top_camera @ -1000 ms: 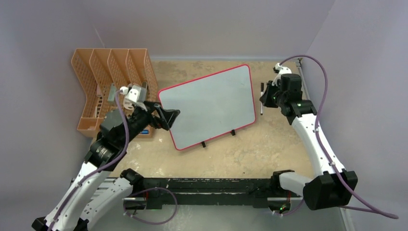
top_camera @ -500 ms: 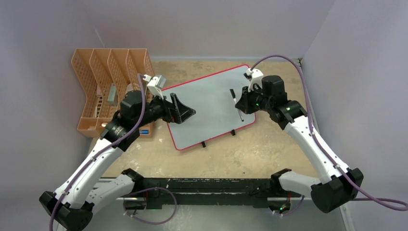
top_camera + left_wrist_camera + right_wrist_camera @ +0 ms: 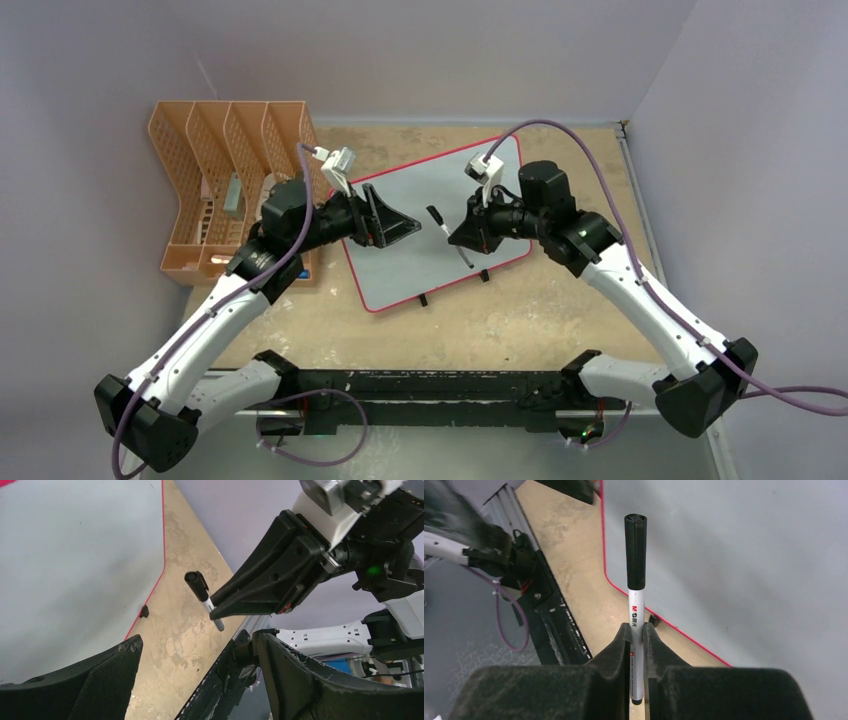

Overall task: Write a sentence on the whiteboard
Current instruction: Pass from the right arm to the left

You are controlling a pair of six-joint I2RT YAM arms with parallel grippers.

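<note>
Tabletop (image 3: 520, 310): sandy, worn. The whiteboard (image 3: 400, 270) rests on it, skewed, with a red rim and small black feet at its near edge. An orange mesh rack (image 3: 215, 160) stands just beside the whiteboard's left edge. Your left tool (image 3: 395, 220) hangs above the whiteboard's left part, jaws spread wide, nothing in them. Your right tool (image 3: 636, 635) is over the whiteboard's middle, clamped tight on a marker (image 3: 636, 580). Black cap on, capped end pointing toward the whiteboard's far-left corner.
</note>
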